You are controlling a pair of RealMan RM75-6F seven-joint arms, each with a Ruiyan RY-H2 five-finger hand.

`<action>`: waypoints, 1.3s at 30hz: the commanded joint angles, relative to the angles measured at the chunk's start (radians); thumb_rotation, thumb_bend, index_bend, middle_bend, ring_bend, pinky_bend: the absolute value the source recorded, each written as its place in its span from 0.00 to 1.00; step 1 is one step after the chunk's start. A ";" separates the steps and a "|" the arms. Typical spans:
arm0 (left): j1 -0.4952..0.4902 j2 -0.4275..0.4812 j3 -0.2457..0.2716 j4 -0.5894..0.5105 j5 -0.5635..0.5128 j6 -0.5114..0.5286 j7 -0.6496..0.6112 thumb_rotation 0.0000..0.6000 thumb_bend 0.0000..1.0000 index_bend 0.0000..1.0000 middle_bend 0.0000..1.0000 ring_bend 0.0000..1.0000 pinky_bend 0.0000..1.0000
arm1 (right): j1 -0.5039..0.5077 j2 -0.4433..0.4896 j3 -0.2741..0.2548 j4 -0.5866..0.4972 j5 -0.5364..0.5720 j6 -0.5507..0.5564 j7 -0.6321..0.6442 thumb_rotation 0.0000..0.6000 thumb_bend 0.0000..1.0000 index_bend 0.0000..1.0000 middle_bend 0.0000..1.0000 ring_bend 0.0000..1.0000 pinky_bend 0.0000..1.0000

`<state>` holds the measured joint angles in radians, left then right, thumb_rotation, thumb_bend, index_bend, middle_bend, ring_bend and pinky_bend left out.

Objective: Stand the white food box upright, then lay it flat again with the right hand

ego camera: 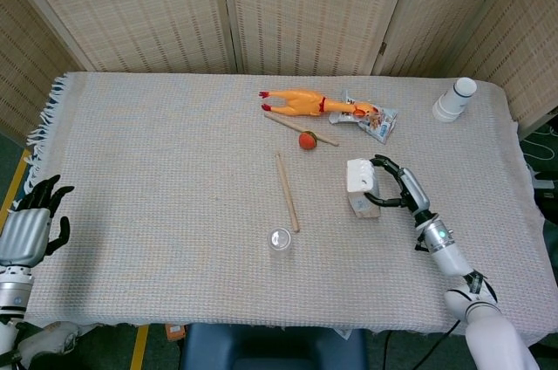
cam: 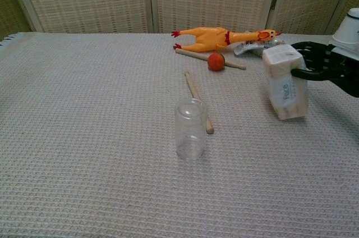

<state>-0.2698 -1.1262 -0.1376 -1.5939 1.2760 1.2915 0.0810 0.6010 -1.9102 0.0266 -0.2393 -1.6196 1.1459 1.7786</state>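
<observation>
Head view steep from above the whole table [ego camera: 174,213]; chest view low, nearer, over its middle.

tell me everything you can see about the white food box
The white food box is a small soft-looking pack in white wrapping with faint grey print on its front face. It stands on end on the woven tablecloth, tilted slightly rather than fully upright, right of the centre. The right hand grips it from the right, its dark fingers against its side and top. It touches nothing else; the foil packet and rubber chicken lie behind it.
</observation>
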 commanded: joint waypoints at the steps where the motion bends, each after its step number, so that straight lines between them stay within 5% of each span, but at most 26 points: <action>1: 0.000 0.000 0.000 -0.001 0.001 0.000 0.000 1.00 0.63 0.19 0.00 0.00 0.17 | -0.010 0.006 -0.009 -0.002 -0.001 0.006 0.005 1.00 0.24 0.39 0.39 0.19 0.00; 11: 0.000 -0.001 0.003 -0.007 0.004 0.003 0.010 1.00 0.63 0.19 0.00 0.00 0.17 | -0.052 0.035 -0.041 -0.009 -0.006 0.032 0.012 1.00 0.25 0.38 0.39 0.19 0.00; 19: 0.000 -0.003 0.003 -0.011 0.009 0.009 0.018 1.00 0.63 0.19 0.00 0.00 0.17 | -0.060 0.056 -0.076 -0.016 -0.026 0.030 0.006 1.00 0.25 0.27 0.39 0.18 0.00; 27: 0.000 -0.003 0.004 -0.011 0.012 0.011 0.018 1.00 0.63 0.19 0.00 0.00 0.16 | -0.057 0.101 -0.096 -0.042 -0.042 0.078 0.016 1.00 0.20 0.09 0.19 0.01 0.00; 34: 0.001 -0.002 0.003 -0.013 0.011 0.012 0.019 1.00 0.63 0.19 0.00 0.00 0.17 | -0.060 0.140 -0.116 -0.072 -0.057 0.093 0.020 1.00 0.11 0.00 0.02 0.00 0.00; 39: 0.001 -0.001 0.005 -0.022 0.017 0.016 0.027 1.00 0.63 0.19 0.00 0.00 0.16 | -0.079 0.244 -0.168 -0.147 -0.102 0.143 -0.009 1.00 0.06 0.00 0.00 0.00 0.00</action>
<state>-0.2690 -1.1274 -0.1326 -1.6156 1.2927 1.3071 0.1078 0.5325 -1.7108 -0.1202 -0.3423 -1.7024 1.2588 1.7875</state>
